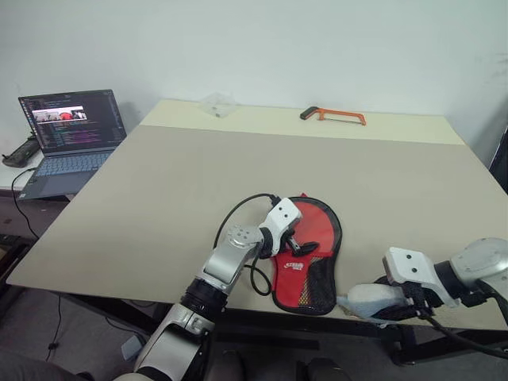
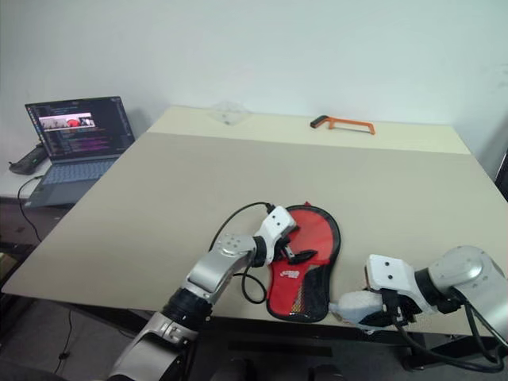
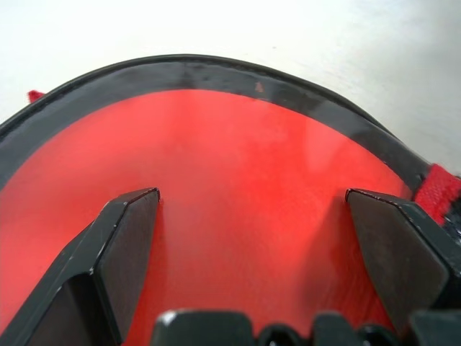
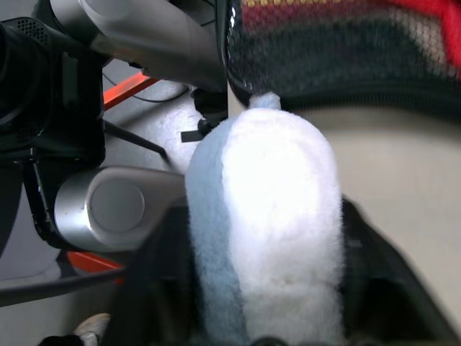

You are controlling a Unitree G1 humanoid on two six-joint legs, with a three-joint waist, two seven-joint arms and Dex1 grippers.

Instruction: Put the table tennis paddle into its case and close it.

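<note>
We see the case (image 1: pixel 308 262) at the table's (image 1: pixel 198 175) near edge, pouch (image 1: pixel 369 300) just right, hacksaw (image 1: pixel 333 116) far behind.

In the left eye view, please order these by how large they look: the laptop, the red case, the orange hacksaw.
1. laptop
2. case, slightly smaller
3. hacksaw, smallest, though it lies farthest from the camera.

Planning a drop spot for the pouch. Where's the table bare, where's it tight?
Bare: the wide stretch of table between the laptop side, the hacksaw at the far edge and the case. Tight: the near edge, where left gripper sits on the case and right gripper has the pouch.
</note>
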